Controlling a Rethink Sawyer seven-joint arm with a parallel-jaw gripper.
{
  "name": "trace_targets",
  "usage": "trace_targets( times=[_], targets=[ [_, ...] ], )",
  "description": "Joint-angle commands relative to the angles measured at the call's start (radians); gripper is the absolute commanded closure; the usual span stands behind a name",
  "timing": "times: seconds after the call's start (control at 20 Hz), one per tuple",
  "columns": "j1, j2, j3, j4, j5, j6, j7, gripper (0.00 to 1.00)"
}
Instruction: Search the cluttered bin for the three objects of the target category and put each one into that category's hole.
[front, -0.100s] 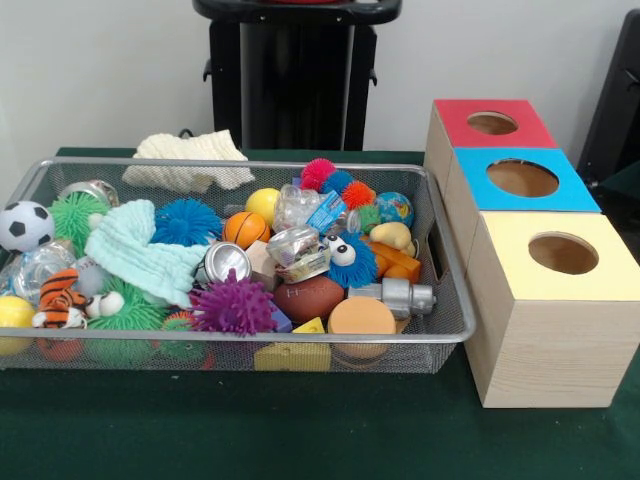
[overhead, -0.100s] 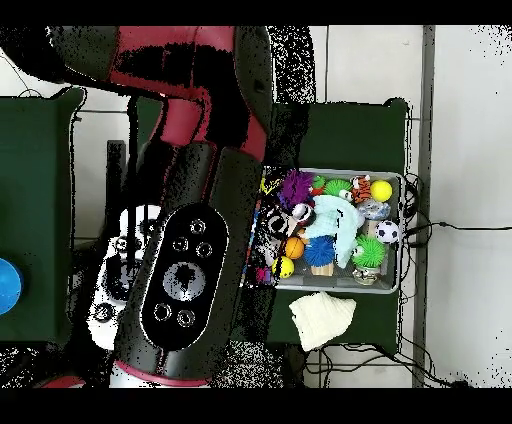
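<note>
The wire bin (front, -0.100s: 440, 330) is sitting full of toys left of three boxes (front, -0.100s: 556, 300); the arm (overhead, -0.100s: 190, 200) is covering the overhead view, hiding its gripper, so I cannot tell its state.

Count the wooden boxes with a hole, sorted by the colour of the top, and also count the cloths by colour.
Red-topped box: 1
Blue-topped box: 1
Yellow-topped box: 1
Cream cloth, behind the bin: 1
Mint cloth, inside the bin: 1
Total: 5
</note>
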Motion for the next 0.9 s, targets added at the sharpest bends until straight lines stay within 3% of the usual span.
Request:
trace_targets(
  times=[0.05,0.4,0.55,0.75,0.9],
  targets=[
    [-0.039,0.003,0.161,0.042,-0.092,-0.051,-0.151,1.00],
    [-0.035,0.028,0.111,0.003,-0.119,0.148,0.000,1.00],
    [-0.025,0.021,0.130,0.045,-0.113,0.159,0.061,1.00],
    [-0.006,-0.029,0.214,0.194,-0.080,-0.016,0.082,1.00],
    [-0.004,-0.040,0.233,0.228,-0.076,-0.048,0.101,1.00]
  ],
)
